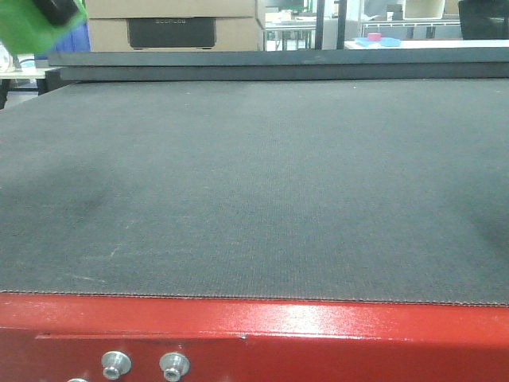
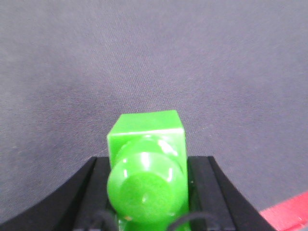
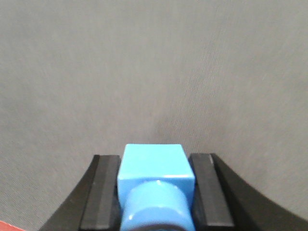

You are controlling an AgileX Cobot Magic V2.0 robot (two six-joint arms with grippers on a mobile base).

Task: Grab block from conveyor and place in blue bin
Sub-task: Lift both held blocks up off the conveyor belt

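Looking front-on, the grey conveyor (image 1: 254, 183) runs flat above its red frame (image 1: 318, 334). Left wrist view now: the left claw (image 2: 148, 166) is clamped on a green block (image 2: 144, 130). Right wrist view: the right claw (image 3: 154, 166) squeezes the blue block (image 3: 153, 160) between its black fingers (image 3: 103, 192), with the conveyor behind it.

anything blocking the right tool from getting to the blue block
Nothing: the block is clamped in the right tool. Under it lies only bare belt. The left tool holds a green block. The front view shows only part of the bin, so that path cannot be judged.
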